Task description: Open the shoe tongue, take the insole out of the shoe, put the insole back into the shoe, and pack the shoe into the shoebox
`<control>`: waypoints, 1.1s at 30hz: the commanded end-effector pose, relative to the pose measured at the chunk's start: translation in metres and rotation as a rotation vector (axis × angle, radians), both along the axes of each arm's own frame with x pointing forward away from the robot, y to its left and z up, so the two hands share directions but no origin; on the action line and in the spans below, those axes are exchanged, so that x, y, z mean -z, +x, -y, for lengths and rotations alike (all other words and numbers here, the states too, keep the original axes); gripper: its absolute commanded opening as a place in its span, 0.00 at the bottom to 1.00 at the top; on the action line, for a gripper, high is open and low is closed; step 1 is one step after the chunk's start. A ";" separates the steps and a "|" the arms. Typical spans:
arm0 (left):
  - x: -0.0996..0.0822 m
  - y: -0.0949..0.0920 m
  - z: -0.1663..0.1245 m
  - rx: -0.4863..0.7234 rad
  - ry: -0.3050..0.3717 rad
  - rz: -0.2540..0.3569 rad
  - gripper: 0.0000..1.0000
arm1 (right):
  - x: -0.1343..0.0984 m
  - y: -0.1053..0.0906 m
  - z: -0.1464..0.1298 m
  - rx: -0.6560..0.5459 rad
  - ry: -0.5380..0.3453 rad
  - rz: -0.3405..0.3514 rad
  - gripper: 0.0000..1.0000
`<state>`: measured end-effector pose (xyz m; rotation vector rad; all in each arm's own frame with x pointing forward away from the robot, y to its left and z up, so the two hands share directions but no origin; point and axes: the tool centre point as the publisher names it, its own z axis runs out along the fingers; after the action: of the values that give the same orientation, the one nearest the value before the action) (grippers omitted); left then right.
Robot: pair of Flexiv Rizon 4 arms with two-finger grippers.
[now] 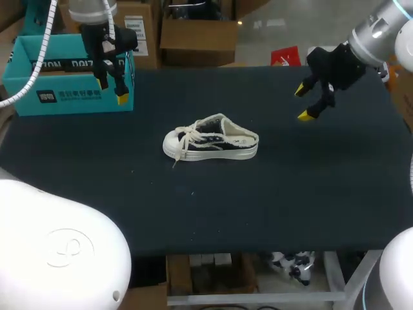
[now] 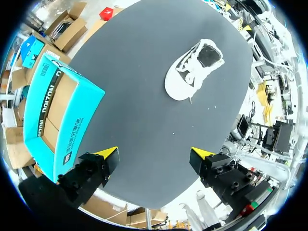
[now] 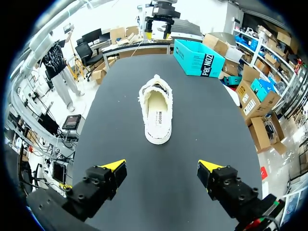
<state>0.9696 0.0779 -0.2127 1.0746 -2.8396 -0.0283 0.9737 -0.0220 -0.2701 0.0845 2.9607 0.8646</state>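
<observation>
At table centre: shoe on its sole, both grippers wide open

At the middle of the black table (image 1: 322, 194), a white lace-up shoe (image 1: 211, 137) is seen resting on its sole. In the head view its toe is turned toward 9 o'clock and its heel toward 3 o'clock. An insole (image 3: 158, 113) is seen lying inside it. A teal shoebox (image 1: 64, 97), open at the top, is set at 10 o'clock from the shoe, well apart. The left gripper (image 1: 113, 89) is held at the box's 3 o'clock end, jaws spread wide, nothing gripped. The right gripper (image 1: 303, 103) is held at 2 o'clock from the shoe, well apart, jaws likewise spread wide and empty.
</observation>
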 end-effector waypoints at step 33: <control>0.047 -0.036 0.134 -0.484 0.035 0.024 1.00 | 0.124 0.001 -0.105 -0.002 0.287 -0.022 1.00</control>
<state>0.9352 -0.0522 -0.2565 1.7389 -2.5202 -0.0245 0.9656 0.0784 -0.3838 0.1151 2.8333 1.2658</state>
